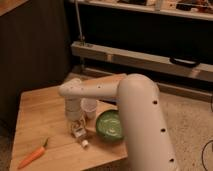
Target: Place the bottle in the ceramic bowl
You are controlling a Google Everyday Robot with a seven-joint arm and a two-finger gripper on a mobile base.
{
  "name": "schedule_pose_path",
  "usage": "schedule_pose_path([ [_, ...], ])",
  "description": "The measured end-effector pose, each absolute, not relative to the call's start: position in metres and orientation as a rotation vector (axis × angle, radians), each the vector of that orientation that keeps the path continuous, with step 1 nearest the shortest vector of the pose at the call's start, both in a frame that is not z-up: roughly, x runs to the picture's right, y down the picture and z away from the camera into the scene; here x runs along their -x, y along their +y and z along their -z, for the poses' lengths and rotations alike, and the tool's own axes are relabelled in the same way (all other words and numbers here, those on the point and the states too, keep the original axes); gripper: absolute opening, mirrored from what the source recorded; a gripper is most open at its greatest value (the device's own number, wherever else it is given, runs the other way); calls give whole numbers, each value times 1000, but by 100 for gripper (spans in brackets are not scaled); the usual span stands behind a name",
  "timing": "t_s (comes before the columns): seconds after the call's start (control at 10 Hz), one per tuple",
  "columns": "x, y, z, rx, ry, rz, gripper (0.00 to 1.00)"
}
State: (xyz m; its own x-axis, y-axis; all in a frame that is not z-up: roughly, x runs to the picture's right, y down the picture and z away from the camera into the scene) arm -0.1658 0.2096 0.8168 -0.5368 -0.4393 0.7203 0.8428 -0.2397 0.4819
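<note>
Bottle (81,137), one, sits just left of your ceramic bowl (110,125), under the shut gripper (77,131). One cup (89,107) behind, one carrot (33,156) far left.

The counter (40,112) is pale wood with a matt finish. The arm (135,110) wears smooth white plastic, down to the tool (78,131) above the plastic bottle (82,140). The green bowl (111,125) is glossy glazed ceramic.
</note>
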Motion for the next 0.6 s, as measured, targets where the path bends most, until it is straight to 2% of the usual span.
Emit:
schedule_pose_path([
  [0.3,159,173,-776,538,-1080,1896,0],
  [0.4,156,150,-748,516,-1063,1907,0],
  [0.6,152,127,-714,485,-1053,1918,0],
])
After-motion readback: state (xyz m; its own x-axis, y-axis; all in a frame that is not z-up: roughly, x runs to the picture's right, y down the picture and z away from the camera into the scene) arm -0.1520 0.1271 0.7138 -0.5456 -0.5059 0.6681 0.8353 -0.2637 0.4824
